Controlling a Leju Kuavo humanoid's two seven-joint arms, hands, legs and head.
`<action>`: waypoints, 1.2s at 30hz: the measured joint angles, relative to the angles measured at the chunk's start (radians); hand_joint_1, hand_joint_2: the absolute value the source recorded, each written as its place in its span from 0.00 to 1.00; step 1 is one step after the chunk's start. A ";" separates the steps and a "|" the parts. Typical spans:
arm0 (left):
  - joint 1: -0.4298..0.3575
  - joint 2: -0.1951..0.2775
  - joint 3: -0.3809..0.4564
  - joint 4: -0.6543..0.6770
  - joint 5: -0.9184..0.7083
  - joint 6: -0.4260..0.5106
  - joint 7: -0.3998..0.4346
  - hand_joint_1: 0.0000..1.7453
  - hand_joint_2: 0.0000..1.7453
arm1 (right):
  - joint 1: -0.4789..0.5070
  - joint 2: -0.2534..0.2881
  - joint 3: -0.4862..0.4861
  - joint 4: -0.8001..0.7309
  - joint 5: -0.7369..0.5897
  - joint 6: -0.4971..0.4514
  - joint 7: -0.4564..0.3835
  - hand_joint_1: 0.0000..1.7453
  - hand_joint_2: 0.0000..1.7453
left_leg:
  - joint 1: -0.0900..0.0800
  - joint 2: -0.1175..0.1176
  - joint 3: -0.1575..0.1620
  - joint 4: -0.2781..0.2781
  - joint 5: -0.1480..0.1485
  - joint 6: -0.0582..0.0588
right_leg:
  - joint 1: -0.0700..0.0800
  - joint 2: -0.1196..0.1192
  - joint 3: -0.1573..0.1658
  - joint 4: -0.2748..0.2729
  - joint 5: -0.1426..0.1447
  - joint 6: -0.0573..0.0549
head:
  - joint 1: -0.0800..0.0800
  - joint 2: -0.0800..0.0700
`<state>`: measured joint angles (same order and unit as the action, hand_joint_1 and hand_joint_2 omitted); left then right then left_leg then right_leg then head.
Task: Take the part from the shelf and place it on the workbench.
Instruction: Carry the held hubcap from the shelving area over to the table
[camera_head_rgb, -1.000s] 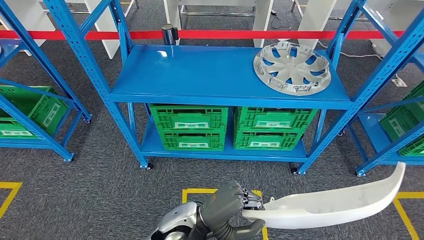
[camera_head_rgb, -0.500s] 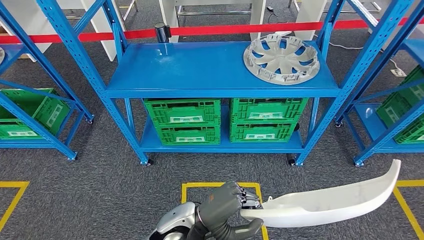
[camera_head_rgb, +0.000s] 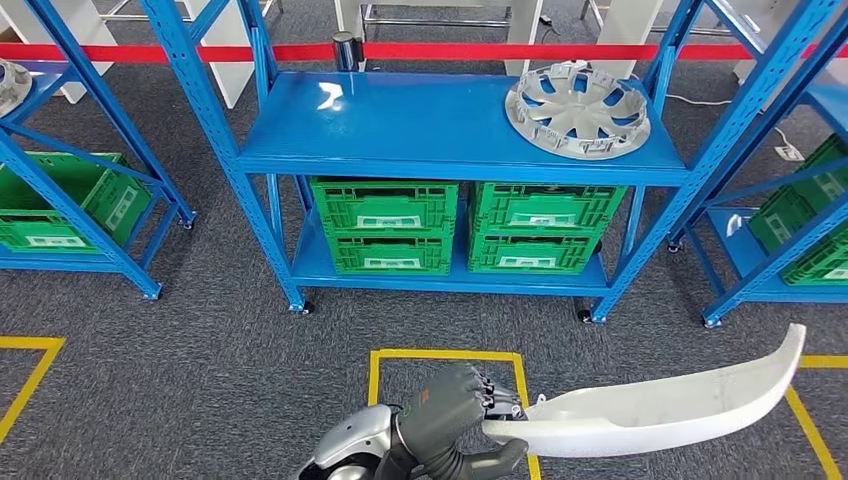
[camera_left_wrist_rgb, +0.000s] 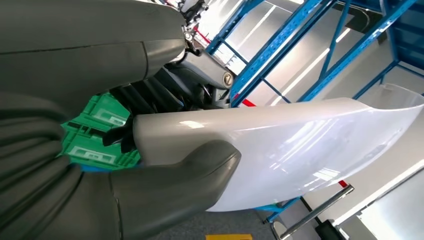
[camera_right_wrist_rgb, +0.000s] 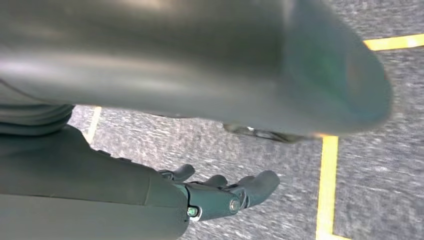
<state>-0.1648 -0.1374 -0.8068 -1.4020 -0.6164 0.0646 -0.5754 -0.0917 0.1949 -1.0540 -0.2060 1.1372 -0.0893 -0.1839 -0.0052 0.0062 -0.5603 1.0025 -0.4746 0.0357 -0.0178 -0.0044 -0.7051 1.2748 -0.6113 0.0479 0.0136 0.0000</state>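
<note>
left hand (camera_head_rgb: 455, 405) is clamped on the near end of the long white part (camera_head_rgb: 660, 405), thumb under and fingers wrapped over the top edge, so it's got it by one tip only. the wrist view (camera_left_wrist_rgb: 165, 200) shows the same thing close up: thick thumb pressed on the glossy white panel (camera_left_wrist_rgb: 280, 150), darker fingers curled round the other side. guess it holds the end because that's the narrowest bit a hand can actually close around.

going left to right across the room: a blue rack on the far left with a green crate (camera_head_rgb: 60, 205) in it, then the main blue shelf (camera_head_rgb: 440, 160) straight ahead with two stacked pairs of green crates (camera_head_rgb: 465, 240) on its low level and a silver wheel cover (camera_head_rgb: 577, 110) sitting at the right end of the top level. yellow floor square (camera_head_rgb: 445, 356) is right by the robot, just in front of the held hand.

the part sticks out to the right, curving up toward its far tip, well clear of the shelf and off the floor, so it looks picked already and in carry. no workbench that i can spot, so i'd say the placing half is all still to do. that long overhang looks like it could swing into the right rack (camera_head_rgb: 770, 230) on a turn.

right hand (camera_right_wrist_rgb: 225, 197) hangs by the floor, fingers loosely apart, holding nothing.
</note>
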 joint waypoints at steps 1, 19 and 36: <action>0.001 0.000 0.000 0.000 -0.001 0.000 0.001 1.00 1.00 | 0.000 0.000 0.000 0.000 0.000 0.000 -0.001 0.00 0.00 | 0.000 0.000 -0.013 0.003 0.008 -0.001 | 0.000 0.000 0.008 0.018 0.000 0.001 | 0.000 0.000; 0.009 0.011 0.000 -0.005 -0.004 0.008 0.004 1.00 1.00 | -0.009 0.000 0.001 0.000 0.002 -0.001 -0.002 0.00 0.00 | 0.004 -0.005 -0.032 0.173 -0.078 -0.054 | 0.010 -0.003 0.101 -0.255 0.149 -0.062 | -0.013 0.000; 0.003 0.002 0.000 -0.004 -0.004 0.008 0.006 1.00 1.00 | -0.008 0.001 0.001 0.000 -0.006 -0.001 -0.002 0.00 0.00 | 0.002 0.005 -0.036 0.024 0.009 -0.017 | 0.000 0.004 0.169 -0.209 0.075 -0.007 | -0.003 0.000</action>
<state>-0.1618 -0.1351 -0.8066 -1.4057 -0.6205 0.0722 -0.5693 -0.0993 0.1960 -1.0529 -0.2060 1.1309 -0.0899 -0.1856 -0.0034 0.0117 -0.5964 1.0267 -0.4660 0.0187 -0.0175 -0.0004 -0.5364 1.0657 -0.5359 0.0405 0.0110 0.0000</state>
